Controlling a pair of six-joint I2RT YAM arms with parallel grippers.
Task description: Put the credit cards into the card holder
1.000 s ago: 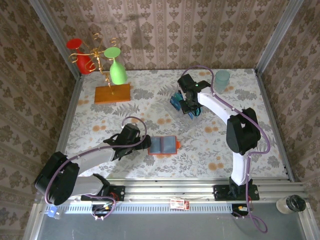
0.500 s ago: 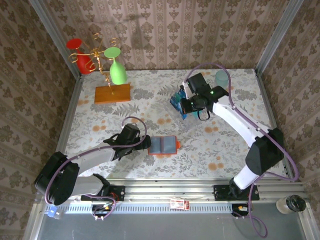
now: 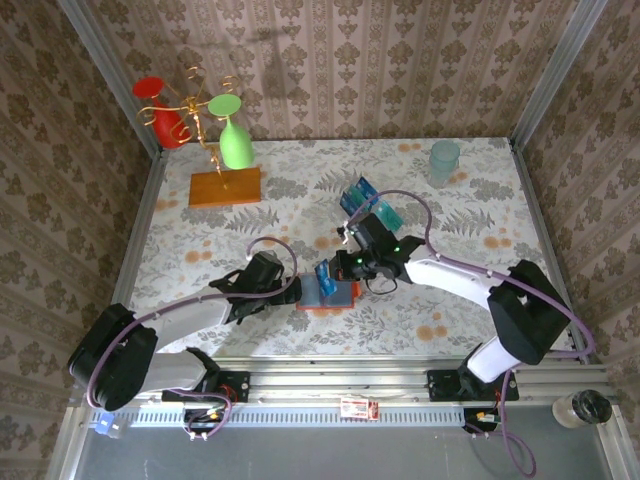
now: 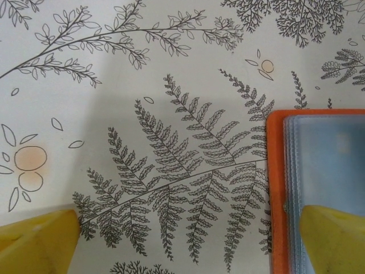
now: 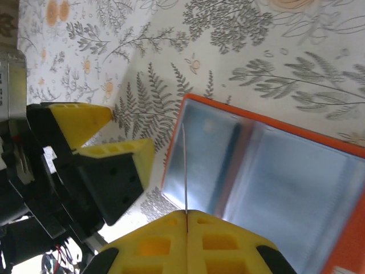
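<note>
One card [image 3: 323, 276] (edge-on at the wrist) is clamped in right jaws over the card holder [image 5: 285, 177]; left jaws apart.

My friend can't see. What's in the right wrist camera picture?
The right pincer pinches a thin credit card, seen edge-on, over the open orange-red card holder with its grey-blue inside. The left pincer, open, sits beside the holder on the fern-patterned table.

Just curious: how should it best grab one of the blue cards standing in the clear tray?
Probably by the top edge, coming from above: the thin glossy dark blue and teal cards stand on edge, leaning, both flat faces free up top.
</note>
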